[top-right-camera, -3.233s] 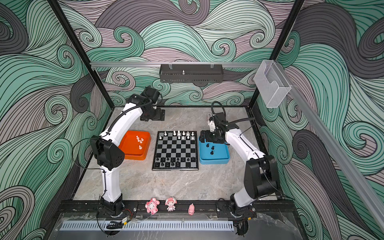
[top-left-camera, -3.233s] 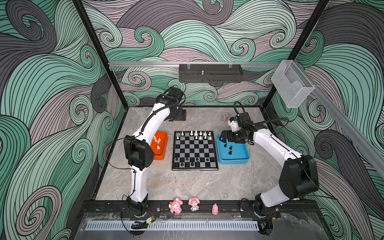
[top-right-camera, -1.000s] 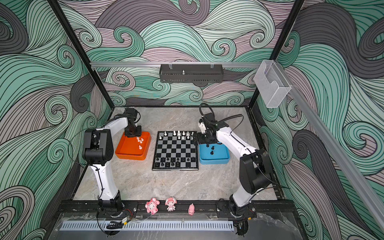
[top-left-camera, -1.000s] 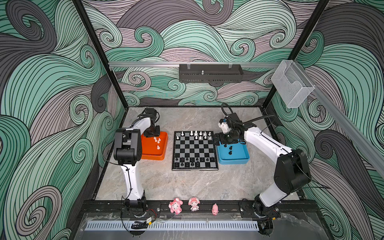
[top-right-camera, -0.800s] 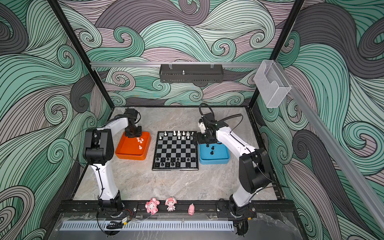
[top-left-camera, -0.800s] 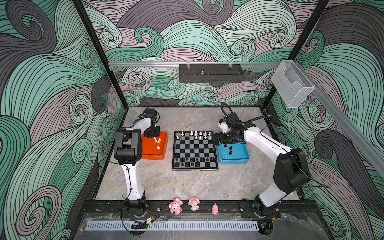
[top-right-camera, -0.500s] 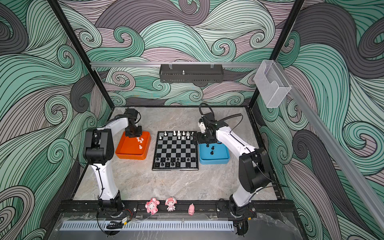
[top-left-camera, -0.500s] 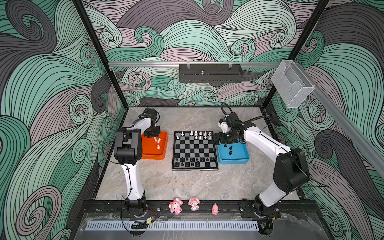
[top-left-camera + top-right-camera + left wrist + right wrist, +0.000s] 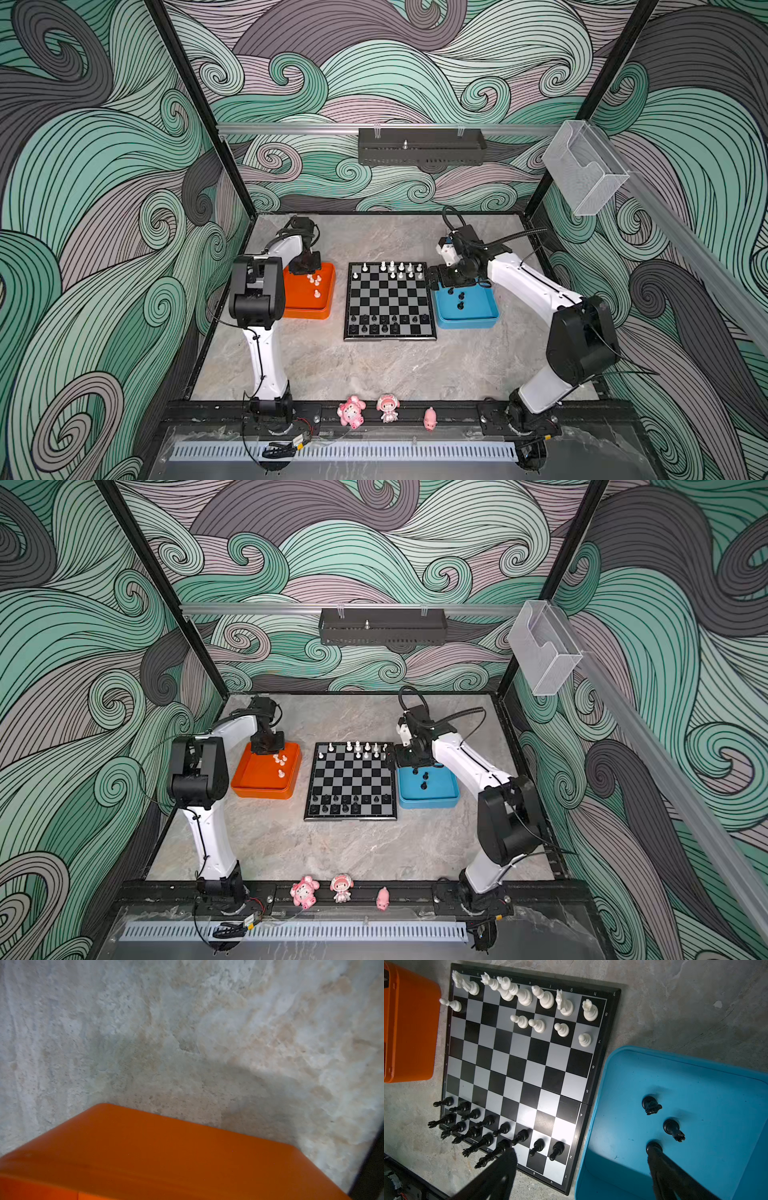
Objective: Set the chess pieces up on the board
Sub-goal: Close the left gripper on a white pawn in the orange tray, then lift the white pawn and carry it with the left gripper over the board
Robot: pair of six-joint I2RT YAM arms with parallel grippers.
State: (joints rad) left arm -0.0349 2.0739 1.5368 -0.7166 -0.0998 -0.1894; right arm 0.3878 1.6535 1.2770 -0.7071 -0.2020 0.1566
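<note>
Top view first: the left pincer sits at the orange tray's far edge, with loose white chessmen just nearside of it. Jaws spread or pressed together? Can't tell. The right pincer hangs over the blue tray's far corner. The board lies just to its left, squared to the table, with white pieces along the far end and black chessmen along the near end, all upright. Left wrist: only tray rim and table. Right wrist: fingers spread wide, one over the board's edge, the other's tip at one of three upright black pieces in the blue tray.
</note>
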